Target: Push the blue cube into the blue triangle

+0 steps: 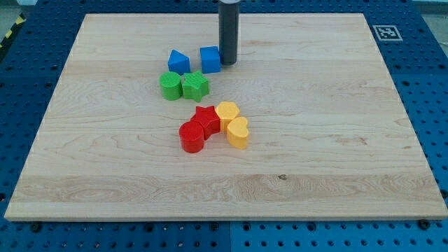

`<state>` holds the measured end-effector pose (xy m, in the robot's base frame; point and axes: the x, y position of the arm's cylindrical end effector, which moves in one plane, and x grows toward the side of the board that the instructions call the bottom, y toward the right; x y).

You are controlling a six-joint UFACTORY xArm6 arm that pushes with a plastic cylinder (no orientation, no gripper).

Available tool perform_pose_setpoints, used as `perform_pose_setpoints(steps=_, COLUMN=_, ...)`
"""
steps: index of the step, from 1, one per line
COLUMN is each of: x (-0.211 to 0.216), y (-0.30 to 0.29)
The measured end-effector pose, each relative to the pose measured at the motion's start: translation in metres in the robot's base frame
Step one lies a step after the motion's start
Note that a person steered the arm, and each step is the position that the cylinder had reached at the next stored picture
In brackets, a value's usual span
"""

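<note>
The blue cube [210, 59] sits on the wooden board [336, 140] near the view's top centre. The blue triangle [178, 61] lies just to its left, a small gap between them. My tip [227, 63] is at the cube's right side, touching or nearly touching it. The dark rod rises from there out of the view's top.
A green cylinder [169, 86] and a green star [195, 85] sit just below the blue blocks. Further down are a red star [206, 119], a red cylinder [192, 137], a yellow hexagon [227, 112] and a yellow heart [238, 133], clustered together.
</note>
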<state>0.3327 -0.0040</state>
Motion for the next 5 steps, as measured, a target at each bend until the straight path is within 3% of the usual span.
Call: perform_pose_setpoints(steps=5, x=0.018, y=-0.021)
